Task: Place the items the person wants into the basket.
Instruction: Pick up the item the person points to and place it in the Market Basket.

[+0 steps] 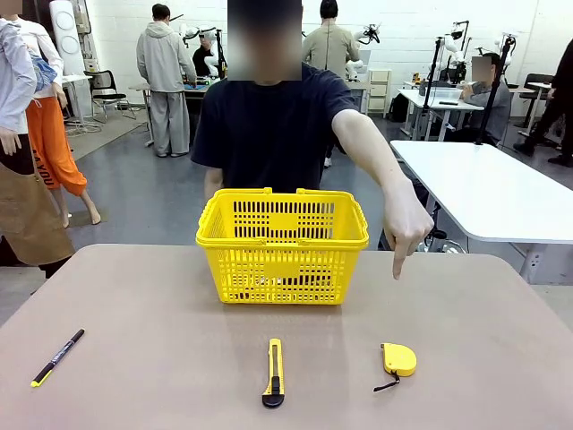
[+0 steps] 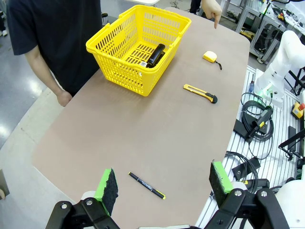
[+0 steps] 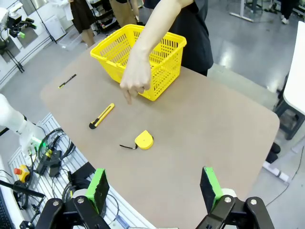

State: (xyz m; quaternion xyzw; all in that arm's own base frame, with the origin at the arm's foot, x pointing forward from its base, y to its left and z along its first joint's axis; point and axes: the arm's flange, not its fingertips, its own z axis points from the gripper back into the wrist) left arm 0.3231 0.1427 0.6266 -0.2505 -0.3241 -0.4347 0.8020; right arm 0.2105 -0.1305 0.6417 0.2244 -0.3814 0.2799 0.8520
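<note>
From the front, the person (image 1: 269, 125) stands behind the yellow basket (image 1: 282, 242) at the far side of the table (image 1: 161, 305). One hand (image 1: 405, 228) is stretched out over the tabletop, its forefinger pointing straight down beyond the yellow tape measure (image 1: 398, 358). The tape measure lies on the near part of the table with its black strap trailing, well apart from the basket. A yellow-and-black utility knife (image 1: 274, 373) lies to its left in line with the basket's middle, and a thin black pen (image 1: 57, 357) lies far off at the left edge. In the left wrist view, the left gripper (image 2: 163, 181) hangs above the near edge of the table with its green pads spread wide and nothing between them. The pen lies just below and ahead of it, inside the span of the fingers. The basket sits far ahead and somewhat to its left, with a black stapler (image 2: 156, 55) lying on its floor. The knife and the tape measure lie well ahead to its right. In the right wrist view, the right gripper (image 3: 155, 186) also has its fingers wide apart and empty. The tape measure lies on the table a short way ahead, roughly centred between the fingers, and the pointing finger hangs just beyond it. The knife lies farther off to the left and the basket sits behind the hand.
</note>
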